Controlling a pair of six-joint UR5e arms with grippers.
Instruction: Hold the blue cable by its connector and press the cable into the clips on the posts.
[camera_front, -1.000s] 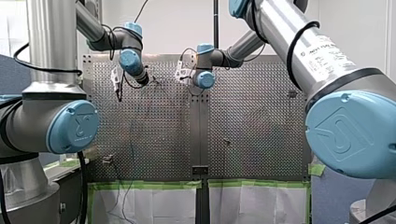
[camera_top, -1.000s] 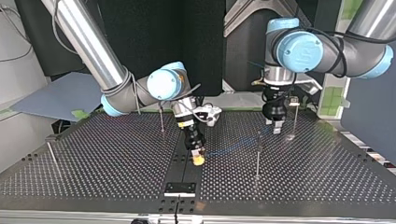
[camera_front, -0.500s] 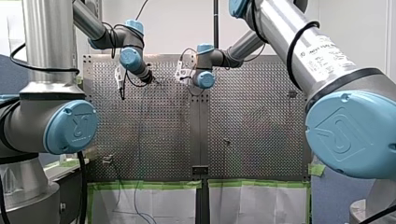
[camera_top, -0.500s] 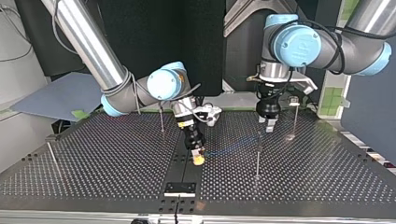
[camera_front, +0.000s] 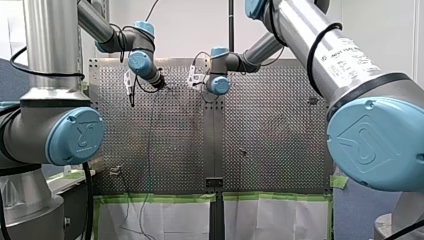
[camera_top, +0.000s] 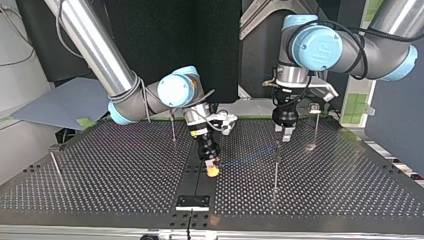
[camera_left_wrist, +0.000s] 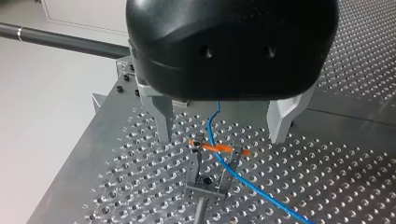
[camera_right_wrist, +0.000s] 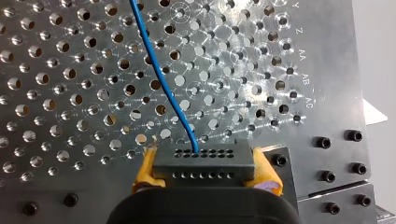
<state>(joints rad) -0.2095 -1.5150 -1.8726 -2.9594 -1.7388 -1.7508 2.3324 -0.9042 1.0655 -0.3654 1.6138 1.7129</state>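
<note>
1. Blue cable (camera_right_wrist: 164, 86) comes out of the dark connector (camera_right_wrist: 203, 161) and runs ahead over the perforated table (camera_right_wrist: 70, 70). My right gripper (camera_right_wrist: 203, 170) is clamped on this connector, with one yellow pad (camera_right_wrist: 145, 170) at each side of it.
2. In the top view the connector is held low over the dark middle strip (camera_top: 196, 187) of the table, well away from both side edges. From there the cable goes toward the view's right and rises a little to a thin post (camera_top: 276, 167).
3. My left gripper (camera_left_wrist: 222, 139) hangs directly over the clip (camera_left_wrist: 205, 178) on this post. Its metal fingers (camera_left_wrist: 163, 119) stand apart and hold nothing. The cable passes through the gap, with one finger at each side of it.
4. The relation that matters is that the long axis of the cable lies across the top of the clip. The clip is straight below my left gripper, not to one side. My left arm is clearly the nearer one to this post, and my right arm only anchors the end.
5. The cable touches an orange part (camera_left_wrist: 215, 148) at the top of the clip. I cannot tell whether it is already seated inside.
6. I judge that the coming move is a short push straight down by my left gripper, while the right one keeps the line tight. If the cable slides sideways, it may slip off the clip.
</note>
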